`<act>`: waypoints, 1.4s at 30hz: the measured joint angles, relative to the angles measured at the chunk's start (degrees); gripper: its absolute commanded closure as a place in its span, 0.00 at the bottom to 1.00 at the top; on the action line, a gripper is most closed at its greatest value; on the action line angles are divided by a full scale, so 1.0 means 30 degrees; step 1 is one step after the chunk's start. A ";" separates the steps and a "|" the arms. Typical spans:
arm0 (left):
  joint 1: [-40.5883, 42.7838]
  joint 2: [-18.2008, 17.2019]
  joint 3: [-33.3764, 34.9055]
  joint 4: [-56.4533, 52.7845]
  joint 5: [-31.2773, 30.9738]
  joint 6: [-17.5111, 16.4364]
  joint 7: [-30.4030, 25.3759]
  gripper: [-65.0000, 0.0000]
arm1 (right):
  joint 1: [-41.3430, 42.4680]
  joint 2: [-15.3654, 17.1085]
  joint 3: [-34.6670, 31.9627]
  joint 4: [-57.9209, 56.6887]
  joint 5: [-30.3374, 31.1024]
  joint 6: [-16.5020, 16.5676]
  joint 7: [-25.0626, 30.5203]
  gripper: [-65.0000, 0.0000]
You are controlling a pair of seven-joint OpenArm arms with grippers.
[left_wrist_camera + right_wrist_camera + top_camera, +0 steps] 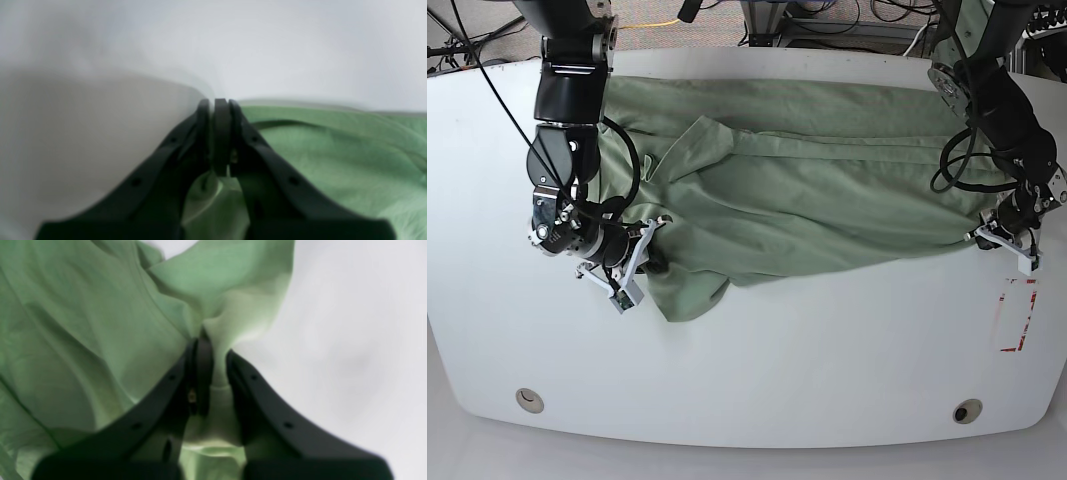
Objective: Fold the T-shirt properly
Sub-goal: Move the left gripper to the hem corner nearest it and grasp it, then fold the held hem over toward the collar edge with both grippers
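Observation:
The pale green T-shirt lies spread and wrinkled across the far half of the white table, its long side running left to right. At the shirt's right corner my left gripper is low on the table; that corner is drawn to a point at it. In the left wrist view its fingers are shut, with green cloth showing between them lower down. My right gripper sits at the shirt's left side. It is shut on a bunched fold of the fabric, lifted a little off the table.
A red-outlined rectangle is marked on the table near the right edge. Two round holes sit near the front edge. Cables and equipment run behind the table's far edge.

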 measured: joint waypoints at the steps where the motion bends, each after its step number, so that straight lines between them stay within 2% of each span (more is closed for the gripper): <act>1: 0.0044 0.0036 0.0000 0.0350 0.0095 -0.0233 0.0124 1.00 | 0.0007 0.0000 0.0000 0.0000 0.0000 0.0000 0.0000 1.00; 4: 0.0211 0.0109 0.0000 0.1545 0.0189 -0.1362 0.0430 1.00 | 0.0044 0.0000 -0.0007 0.0000 -0.0015 0.0000 0.0000 1.00; 8: 0.0350 0.0058 0.0306 0.3228 0.0182 -0.2004 0.0401 1.00 | 0.0080 0.0007 0.0000 0.0000 0.0015 0.0000 0.0000 1.00; 11: 0.0525 0.0022 0.1144 0.4313 0.0182 -0.2025 0.0692 1.00 | 0.0087 0.0000 -0.0007 0.0000 0.0007 0.0000 0.0000 1.00; 14: 0.0634 0.0204 0.1443 0.5741 0.0117 -0.2149 0.1770 1.00 | 0.0087 0.0000 -0.0007 0.0000 0.0007 0.0000 0.0000 1.00; 25: 0.2288 0.0743 0.1887 0.9908 0.0073 -0.2142 0.2222 1.00 | 0.0044 -0.0036 -0.0007 0.0036 0.0073 0.0000 0.0000 1.00; 29: 0.2849 0.0699 0.2586 1.0047 0.0197 -0.2142 0.2339 1.00 | 0.0058 0.0015 0.0000 0.0175 0.0007 0.0000 -0.0073 1.00; 42: 0.3169 0.0648 0.2339 1.1526 0.0066 -0.2193 0.2157 1.00 | 0.0168 0.0051 0.0736 0.3796 0.0131 0.0080 -0.1508 1.00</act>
